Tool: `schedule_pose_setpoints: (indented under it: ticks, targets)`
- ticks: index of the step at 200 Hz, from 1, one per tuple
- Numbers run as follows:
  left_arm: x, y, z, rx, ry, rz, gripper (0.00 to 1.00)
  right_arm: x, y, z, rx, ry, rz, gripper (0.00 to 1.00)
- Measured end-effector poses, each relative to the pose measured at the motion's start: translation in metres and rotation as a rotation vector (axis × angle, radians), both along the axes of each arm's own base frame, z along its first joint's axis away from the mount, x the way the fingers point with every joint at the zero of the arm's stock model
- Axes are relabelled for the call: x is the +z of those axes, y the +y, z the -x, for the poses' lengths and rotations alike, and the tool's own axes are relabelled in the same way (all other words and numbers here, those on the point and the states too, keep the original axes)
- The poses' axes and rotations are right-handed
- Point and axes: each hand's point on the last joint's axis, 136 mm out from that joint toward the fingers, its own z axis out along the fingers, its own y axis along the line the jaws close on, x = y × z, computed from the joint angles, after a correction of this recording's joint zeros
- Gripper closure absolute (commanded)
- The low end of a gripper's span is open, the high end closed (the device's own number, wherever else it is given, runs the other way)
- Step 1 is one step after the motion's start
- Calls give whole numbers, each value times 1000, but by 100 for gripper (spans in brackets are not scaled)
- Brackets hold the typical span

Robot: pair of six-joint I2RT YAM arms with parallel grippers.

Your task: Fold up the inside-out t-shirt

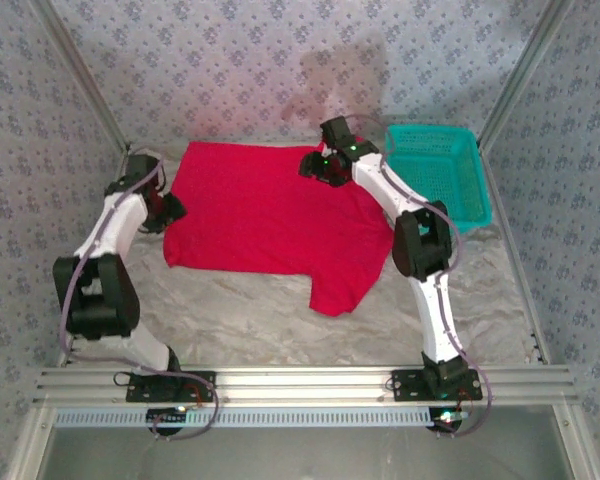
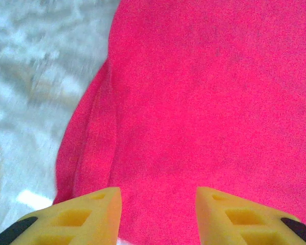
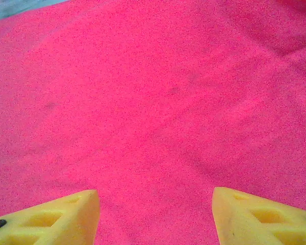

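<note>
The bright red t-shirt [image 1: 260, 215] lies spread flat on the table, with one sleeve pointing toward the near right. My left gripper [image 1: 170, 212] sits at the shirt's left edge. In the left wrist view it [image 2: 158, 196] is open, its yellow fingers apart just over the red cloth [image 2: 204, 102] near a folded side edge. My right gripper [image 1: 315, 168] hovers over the shirt's far right part, close to the basket. In the right wrist view it [image 3: 155, 196] is open above smooth red cloth [image 3: 143, 102], with nothing between the fingers.
A teal mesh basket [image 1: 435, 165] stands at the far right, just beyond the right arm. Crinkled pale sheeting [image 1: 250, 320] covers the table in front of the shirt and to its left [image 2: 25, 76]. Patterned walls close in the back and sides.
</note>
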Motion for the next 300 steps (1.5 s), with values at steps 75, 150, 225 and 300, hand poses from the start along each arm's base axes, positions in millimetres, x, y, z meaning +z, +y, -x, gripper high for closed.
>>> schedule_pose_setpoints:
  ticks: [75,150,225,300]
  targets:
    - [-75,-17,87,-110,292,-172,68,-20,26,93,128,95,58,41]
    - [-86,33,82,25,338,-228,69,-79,13,127,146,226,115,41]
    - [-88,32,52,36,275,-197,66,-98,0,121,118,251,120,41]
    - [-96,37,41,50,260,-164,100,-126,-21,126,72,318,193,69]
